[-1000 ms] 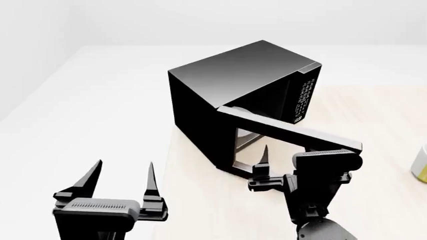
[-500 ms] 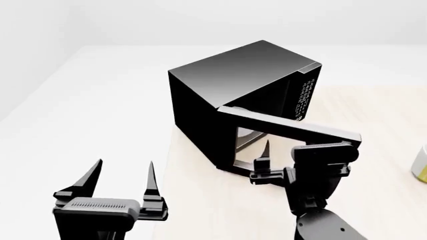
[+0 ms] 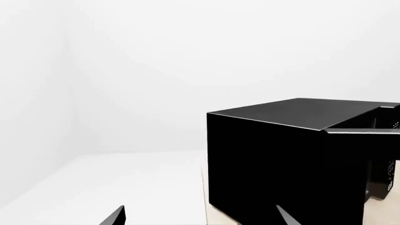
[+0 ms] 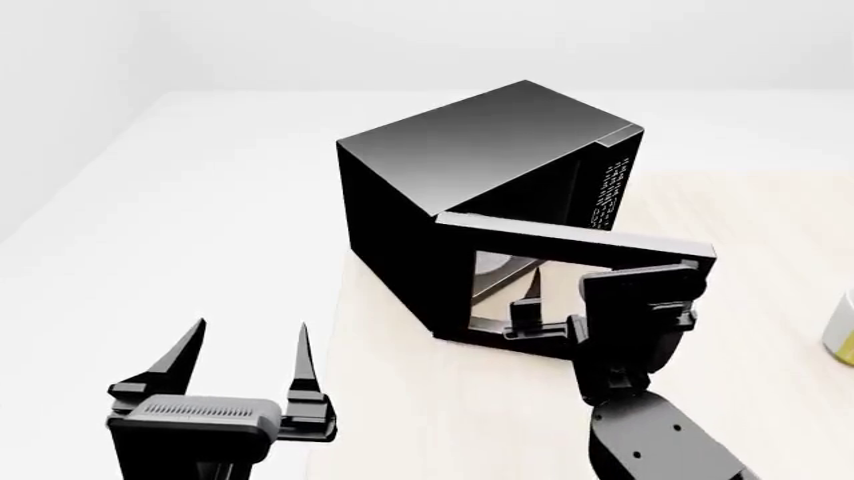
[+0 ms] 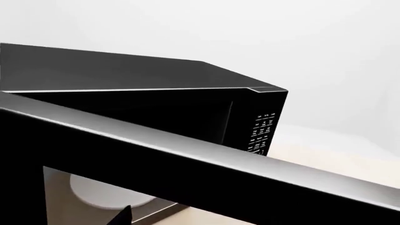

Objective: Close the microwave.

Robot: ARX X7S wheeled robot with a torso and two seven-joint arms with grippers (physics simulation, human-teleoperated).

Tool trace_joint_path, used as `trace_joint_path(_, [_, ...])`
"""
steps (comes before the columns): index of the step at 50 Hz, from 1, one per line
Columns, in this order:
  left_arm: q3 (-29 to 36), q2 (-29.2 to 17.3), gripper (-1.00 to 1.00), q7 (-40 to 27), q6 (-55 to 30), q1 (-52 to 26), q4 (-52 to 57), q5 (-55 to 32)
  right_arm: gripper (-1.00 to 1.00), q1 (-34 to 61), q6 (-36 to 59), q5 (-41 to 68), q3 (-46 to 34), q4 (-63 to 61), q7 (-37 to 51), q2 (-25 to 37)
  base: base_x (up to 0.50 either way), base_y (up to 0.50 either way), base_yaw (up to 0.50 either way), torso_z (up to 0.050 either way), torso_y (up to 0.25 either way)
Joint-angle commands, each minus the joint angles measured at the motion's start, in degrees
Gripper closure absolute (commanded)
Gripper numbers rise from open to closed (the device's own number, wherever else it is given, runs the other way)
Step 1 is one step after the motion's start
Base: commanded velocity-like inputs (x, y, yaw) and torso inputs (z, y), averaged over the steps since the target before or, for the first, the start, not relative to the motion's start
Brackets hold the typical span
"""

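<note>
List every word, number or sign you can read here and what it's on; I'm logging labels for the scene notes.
Button panel on the microwave: rows of small white markings, too small and blurred to read in any view.
Nothing else carries legible text; none shows on the door.

- In the head view the right gripper (image 4: pixel 561 318) sits against the outside of the microwave door (image 4: pixel 574 243); only one fingertip (image 4: pixel 529 310) shows, so its jaw spread cannot be read.
- The white round plate (image 5: pixel 109 197) is mostly hidden behind the door frame in the right wrist view.
- The button panel (image 4: pixel 613 192) markings are too small to read.
- A yellowish object (image 4: pixel 841 325) is cut by the head view's right edge.
- The left wrist view clips the microwave (image 3: pixel 293 159) at its edge.
</note>
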Motion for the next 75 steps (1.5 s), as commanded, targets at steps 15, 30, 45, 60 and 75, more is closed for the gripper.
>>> trace_joint_path(15, [0.2,-0.2,-1.00,-0.2,0.1,-0.3,-0.4,-0.4,-1.00,1.3,-0.7,6.1,-1.2,12.2,-6.2,-1.0,0.00,0.00,0.00,-0.001,0.000])
trace_joint_path(30, [0.3,-0.5,-1.00,-0.7,-0.2,-0.1,0.3,-0.5,-1.00,4.0,-1.8,3.8,-3.0,17.2,-8.2,-1.1,0.00,0.00,0.00,-0.002,0.000])
trace_joint_path(45, [0.6,-0.5,-1.00,-0.6,0.4,-0.5,-0.9,-0.4,-1.00,6.6,-3.4,5.0,-2.8,21.5,-12.8,-1.0,0.00,0.00,0.00,-0.001,0.000])
trace_joint_path(60, [0.6,-0.7,-1.00,-0.9,0.4,-0.5,-0.9,-0.5,-1.00,9.7,-5.0,7.6,-0.9,25.8,-16.3,-2.2,0.00,0.00,0.00,0.000,0.000])
trace_joint_path(75, [0.5,-0.9,-1.00,-1.2,0.4,-0.4,-0.6,-0.8,-1.00,13.2,-5.5,8.4,0.1,30.7,-17.5,-3.6,0.00,0.00,0.00,0.000,0.000])
